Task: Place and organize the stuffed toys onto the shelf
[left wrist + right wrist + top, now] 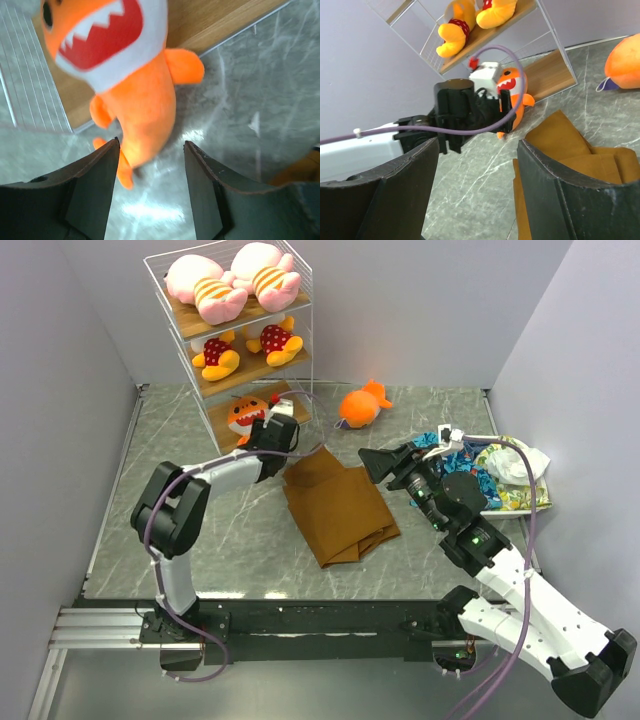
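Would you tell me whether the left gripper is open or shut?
Open: the left gripper has its fingers apart, and bare table shows between one finger and the tail of the orange shark.

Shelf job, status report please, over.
Left fingers open, astride tail of orange shark at bottom edge of shelf. Right fingers open, empty. Second shark loose on table. Brown cloth lies before the shelf.
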Tool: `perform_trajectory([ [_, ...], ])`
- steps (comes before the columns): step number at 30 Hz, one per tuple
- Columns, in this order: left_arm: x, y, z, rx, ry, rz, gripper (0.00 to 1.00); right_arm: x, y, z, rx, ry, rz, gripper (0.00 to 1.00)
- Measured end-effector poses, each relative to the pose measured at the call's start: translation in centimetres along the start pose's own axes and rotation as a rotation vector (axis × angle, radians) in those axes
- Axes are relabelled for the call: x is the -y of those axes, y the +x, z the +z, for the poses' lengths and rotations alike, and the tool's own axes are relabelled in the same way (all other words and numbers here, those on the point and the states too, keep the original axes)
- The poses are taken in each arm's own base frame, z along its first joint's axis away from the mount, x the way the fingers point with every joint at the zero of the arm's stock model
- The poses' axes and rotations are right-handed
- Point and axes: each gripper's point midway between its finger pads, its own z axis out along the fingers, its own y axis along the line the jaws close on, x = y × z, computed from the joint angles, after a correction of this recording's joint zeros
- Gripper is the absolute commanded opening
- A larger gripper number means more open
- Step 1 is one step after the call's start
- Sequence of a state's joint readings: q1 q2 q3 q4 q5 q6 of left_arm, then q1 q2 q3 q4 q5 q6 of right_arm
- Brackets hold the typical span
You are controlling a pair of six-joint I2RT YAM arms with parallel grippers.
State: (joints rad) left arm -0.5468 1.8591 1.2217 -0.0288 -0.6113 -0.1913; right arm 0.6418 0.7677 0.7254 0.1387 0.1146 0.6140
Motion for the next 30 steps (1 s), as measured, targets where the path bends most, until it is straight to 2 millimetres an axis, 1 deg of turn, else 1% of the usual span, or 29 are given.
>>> perform_trajectory([
  [3, 0.1, 0.0, 1.1, 0.003, -0.001, 0.111, 0.58, 0.0, -0.2, -0.1, 0.007, 0.0, -0.003, 0.71],
  [7, 0.4, 1.5, 2.1, -0.019, 0.0, 0.226, 0.57, 0.0, -0.3, -0.1, 0.011, 0.002, -0.007, 0.72],
  [10, 0.4, 2.4, 2.7, -0.036, -0.009, 0.281, 0.55, 0.1, -0.2, 0.0, 0.01, 0.006, -0.011, 0.72],
  [13, 0.4, 2.9, 3.5, -0.044, -0.033, 0.322, 0.47, 0.3, -0.2, 0.1, 0.01, 0.013, -0.014, 0.71],
  [14, 0.3, 3.0, 3.8, -0.045, -0.044, 0.336, 0.37, 0.3, -0.1, 0.1, 0.008, 0.015, -0.016, 0.72],
  [16, 0.2, 3.1, 4.3, -0.044, -0.066, 0.352, 0.26, 0.5, 0.1, 0.2, 0.004, 0.02, -0.02, 0.71],
  [17, 0.2, 3.1, 4.5, -0.044, -0.075, 0.362, 0.16, 0.6, 0.1, 0.3, 0.002, 0.023, -0.023, 0.71],
  [19, 0.1, 2.9, 4.8, -0.042, -0.094, 0.371, 0.08, 0.7, 0.3, 0.4, -0.002, 0.026, -0.027, 0.72],
  [20, 0.1, 2.8, 4.9, -0.041, -0.101, 0.371, 0.02, 0.7, 0.3, 0.5, -0.003, 0.028, -0.028, 0.72],
  [21, 0.0, 2.6, 5.0, -0.038, -0.108, 0.371, 0.01, 0.8, 0.3, 0.5, -0.003, 0.03, -0.031, 0.71],
  [23, -0.1, 2.0, 4.9, -0.031, -0.119, 0.364, 0.01, 0.8, 0.3, 0.5, -0.001, 0.032, -0.032, 0.72],
  [26, -0.2, 0.7, 4.9, -0.012, -0.139, 0.341, 0.01, 0.9, 0.3, 0.5, 0.001, 0.034, -0.033, 0.72],
  [28, -0.5, -1.4, 5.1, 0.015, -0.164, 0.293, 0.01, 0.9, 0.3, 0.5, 0.001, 0.034, -0.034, 0.72],
  [30, -0.9, -2.9, 5.3, 0.036, -0.18, 0.256, 0.01, 0.9, 0.3, 0.5, 0.001, 0.034, -0.035, 0.72],
])
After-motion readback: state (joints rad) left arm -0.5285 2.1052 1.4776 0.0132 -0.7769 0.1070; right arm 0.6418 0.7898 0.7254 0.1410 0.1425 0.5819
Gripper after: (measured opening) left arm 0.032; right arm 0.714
